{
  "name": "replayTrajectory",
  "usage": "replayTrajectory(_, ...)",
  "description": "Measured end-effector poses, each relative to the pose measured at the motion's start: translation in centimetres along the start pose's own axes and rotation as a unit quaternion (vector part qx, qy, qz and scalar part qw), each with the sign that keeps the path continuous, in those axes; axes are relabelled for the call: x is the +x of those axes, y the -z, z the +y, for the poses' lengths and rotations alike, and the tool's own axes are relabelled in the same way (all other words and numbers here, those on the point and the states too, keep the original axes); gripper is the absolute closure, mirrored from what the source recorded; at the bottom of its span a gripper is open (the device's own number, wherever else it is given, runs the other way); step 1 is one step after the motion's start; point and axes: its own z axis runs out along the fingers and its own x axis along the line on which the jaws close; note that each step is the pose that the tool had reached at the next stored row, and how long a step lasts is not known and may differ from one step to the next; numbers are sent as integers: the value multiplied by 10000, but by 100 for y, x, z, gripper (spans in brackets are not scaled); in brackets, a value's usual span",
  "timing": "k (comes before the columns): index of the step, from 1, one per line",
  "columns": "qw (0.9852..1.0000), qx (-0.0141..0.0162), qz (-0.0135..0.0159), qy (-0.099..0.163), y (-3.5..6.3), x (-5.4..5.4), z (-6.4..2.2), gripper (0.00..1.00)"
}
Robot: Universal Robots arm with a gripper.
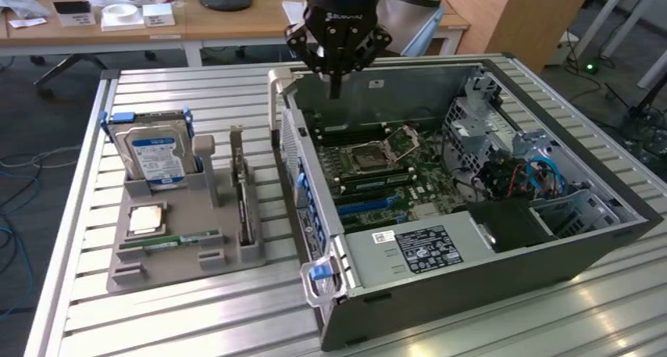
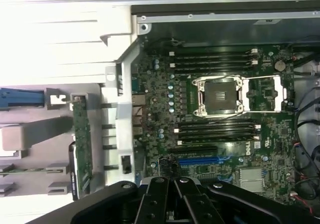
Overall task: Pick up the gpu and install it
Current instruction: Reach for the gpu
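Across the slatted table (image 1: 187, 99), the claw (image 1: 335, 90) above the case (image 1: 490, 283), pressed together and empty, could topple the gpu (image 1: 242, 197) beside the case.

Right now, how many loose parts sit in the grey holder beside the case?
4: hard drive upright at the far end; gpu on edge nearest the case; square chip lying flat; green RAM stick along the near edge. Others may be hidden.
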Motion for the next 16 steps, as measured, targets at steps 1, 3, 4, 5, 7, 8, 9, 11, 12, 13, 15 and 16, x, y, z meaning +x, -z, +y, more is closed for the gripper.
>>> replayTrajectory(1,10000,0,0,1,1,43,-3,90)
replayTrajectory(3,10000,0,0,-1,2,131,-10,90)
replayTrajectory(4,10000,0,0,0,3,176,-13,90)
replayTrajectory(5,10000,0,0,1,4,220,-17,90)
replayTrajectory(7,10000,0,0,0,6,315,-23,90)
replayTrajectory(8,10000,0,0,0,7,359,-27,90)
replayTrajectory(9,10000,0,0,1,8,403,-30,90)
replayTrajectory(11,10000,-1,0,-1,9,494,-37,90)
replayTrajectory(12,10000,0,0,0,10,541,-40,90)
replayTrajectory(13,10000,0,0,1,12,585,-44,90)
replayTrajectory(15,10000,0,0,-1,13,677,-51,90)
replayTrajectory(16,10000,-1,-1,0,13,721,-54,90)
